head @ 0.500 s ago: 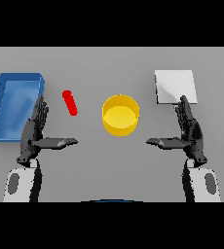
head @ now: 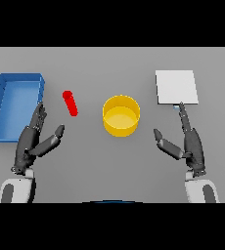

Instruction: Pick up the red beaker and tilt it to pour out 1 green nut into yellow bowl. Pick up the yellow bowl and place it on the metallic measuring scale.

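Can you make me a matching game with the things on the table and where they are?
Things:
1. red beaker
2. yellow bowl
3. metallic measuring scale
4. blue bin

Places:
A. far left of the table
B. in the middle
C. just past the right robot hand
D. between the bin and the bowl

Pairs: 1-D, 2-B, 3-C, 4-A

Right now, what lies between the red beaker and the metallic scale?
In the head view, the yellow bowl stands between the red beaker and the metallic scale, touching neither; bare grey table shows on both sides of it.
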`<state>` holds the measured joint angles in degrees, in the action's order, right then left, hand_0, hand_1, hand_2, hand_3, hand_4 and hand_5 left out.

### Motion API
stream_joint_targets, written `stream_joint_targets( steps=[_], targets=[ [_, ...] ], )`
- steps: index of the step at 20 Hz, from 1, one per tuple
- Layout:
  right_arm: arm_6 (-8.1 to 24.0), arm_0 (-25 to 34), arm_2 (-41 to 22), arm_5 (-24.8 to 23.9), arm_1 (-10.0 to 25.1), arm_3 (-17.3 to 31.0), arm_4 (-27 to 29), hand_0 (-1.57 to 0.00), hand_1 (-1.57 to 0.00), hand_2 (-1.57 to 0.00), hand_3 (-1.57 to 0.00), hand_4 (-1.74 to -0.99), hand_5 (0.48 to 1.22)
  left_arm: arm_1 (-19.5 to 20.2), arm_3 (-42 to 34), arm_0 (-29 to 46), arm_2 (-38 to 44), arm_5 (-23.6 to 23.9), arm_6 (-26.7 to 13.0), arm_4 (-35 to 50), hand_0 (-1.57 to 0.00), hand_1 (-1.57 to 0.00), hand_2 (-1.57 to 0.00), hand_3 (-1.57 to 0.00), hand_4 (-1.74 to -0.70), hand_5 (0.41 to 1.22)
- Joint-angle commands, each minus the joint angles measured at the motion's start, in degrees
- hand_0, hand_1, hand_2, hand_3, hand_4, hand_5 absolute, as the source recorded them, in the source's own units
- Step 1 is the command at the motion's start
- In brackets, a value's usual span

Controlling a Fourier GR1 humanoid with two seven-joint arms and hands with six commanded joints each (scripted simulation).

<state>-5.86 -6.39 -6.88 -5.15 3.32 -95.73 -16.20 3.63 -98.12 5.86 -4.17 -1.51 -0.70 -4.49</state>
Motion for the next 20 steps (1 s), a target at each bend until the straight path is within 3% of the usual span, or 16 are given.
stream_joint_targets(
  steps=[1,7,9,16,20],
  targets=[
    [0.6,-0.3,-0.6,-0.4,-0.3,-0.5,-1.1,0.00,0.00,0.00,0.00,-1.159,0.590,0.3,-0.1,0.1,-0.3,-0.1,-1.1,-0.4,0.00,0.00,0.00,0.00,-1.16,0.599],
    [1.7,-1.1,-0.3,1.4,-0.1,-2.8,1.5,0.00,0.00,0.00,0.00,-1.212,0.607,1.2,1.0,-0.4,-1.5,-0.6,-1.5,-2.7,0.00,0.00,0.00,0.00,-1.16,0.604],
    [1.3,-0.9,-0.1,1.7,0.2,-2.6,1.6,0.00,0.00,0.00,0.00,-1.230,0.617,0.4,5.9,-4.7,-1.2,0.0,-1.9,-3.5,0.00,0.00,0.00,0.00,-1.19,0.611],
    [0.2,-0.7,0.3,2.2,0.1,-2.6,2.9,0.00,0.00,0.00,0.00,-1.280,0.634,-0.4,18.9,-13.3,0.2,2.0,2.2,-6.1,0.00,0.00,0.00,0.00,-1.25,0.650],
    [-0.4,-1.7,-0.2,1.9,0.1,-2.5,1.8,0.00,0.00,0.00,0.00,-1.268,0.635,-0.3,25.5,-18.8,2.0,2.7,4.0,-6.0,0.00,0.00,0.00,0.00,-1.27,0.677]
  ],
)
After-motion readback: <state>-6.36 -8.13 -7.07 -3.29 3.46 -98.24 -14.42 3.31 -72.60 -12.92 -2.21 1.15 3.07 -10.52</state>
